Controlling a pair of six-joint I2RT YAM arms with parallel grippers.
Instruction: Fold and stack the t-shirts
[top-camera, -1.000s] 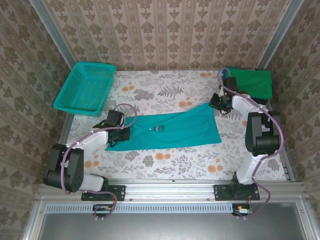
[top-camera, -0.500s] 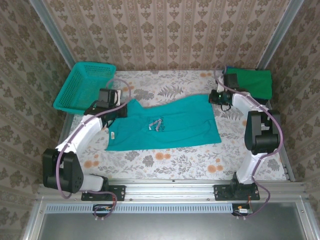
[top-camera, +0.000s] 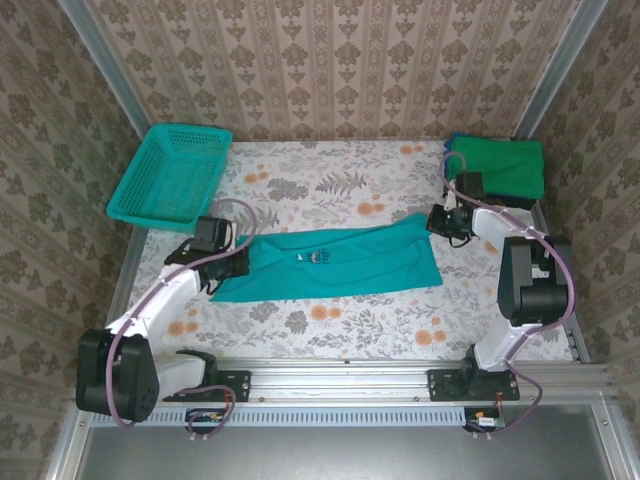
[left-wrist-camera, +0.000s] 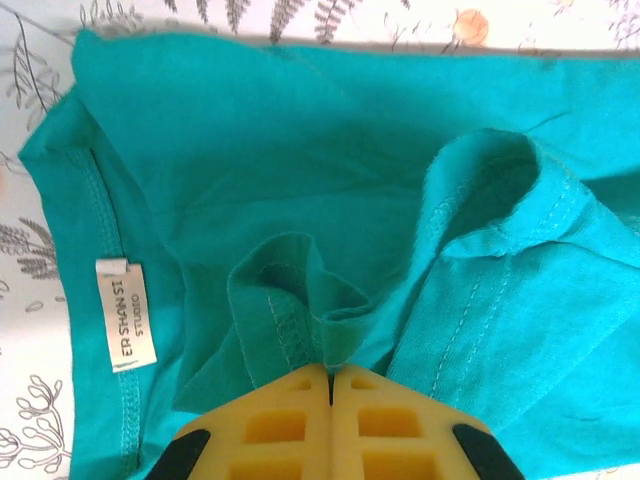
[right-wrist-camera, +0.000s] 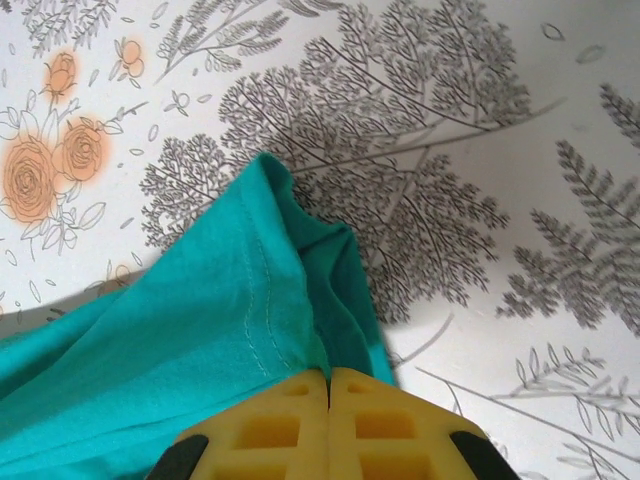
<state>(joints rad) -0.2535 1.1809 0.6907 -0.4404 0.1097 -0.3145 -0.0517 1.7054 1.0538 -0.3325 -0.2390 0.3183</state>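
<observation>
Now | left pincer clamps teal t-shirt | right pincer likewise | label "ER SHANSI STUDIO"

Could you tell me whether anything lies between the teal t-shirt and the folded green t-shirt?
Nothing visible does: bare floral tablecloth lies between the teal t-shirt and the folded green t-shirt; the mesh basket sits far left.
</observation>
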